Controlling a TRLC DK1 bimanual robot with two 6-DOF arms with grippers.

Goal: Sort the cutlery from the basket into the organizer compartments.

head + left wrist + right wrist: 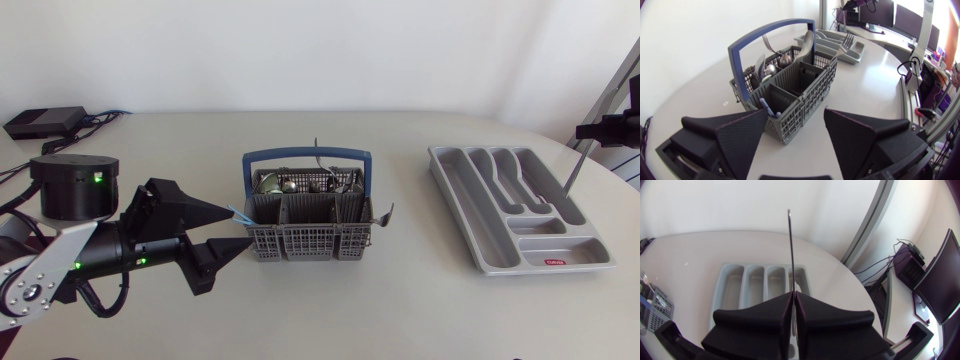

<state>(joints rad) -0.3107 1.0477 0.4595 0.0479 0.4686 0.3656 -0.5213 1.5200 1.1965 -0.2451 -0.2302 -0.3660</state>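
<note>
The grey basket (308, 228) with a blue handle stands mid-table; spoons and forks (300, 182) fill its rear compartments, and a blue-handled piece (238, 212) sticks out at its left end. My left gripper (240, 228) is open, its fingertips just left of the basket (795, 85), nothing between them. The grey organizer (470, 235) lies at the right. My right gripper (590, 135) hangs over the organizer's far right edge, shut on a thin metal piece of cutlery (570, 172) that points down. In the right wrist view that piece (790, 250) shows edge-on above the organizer (725, 290).
A black round device (72, 185) is part of my left arm, and a black box (45, 122) with cables lies at the back left. A fork (385, 215) leans out of the basket's right end. Bare table separates basket and organizer.
</note>
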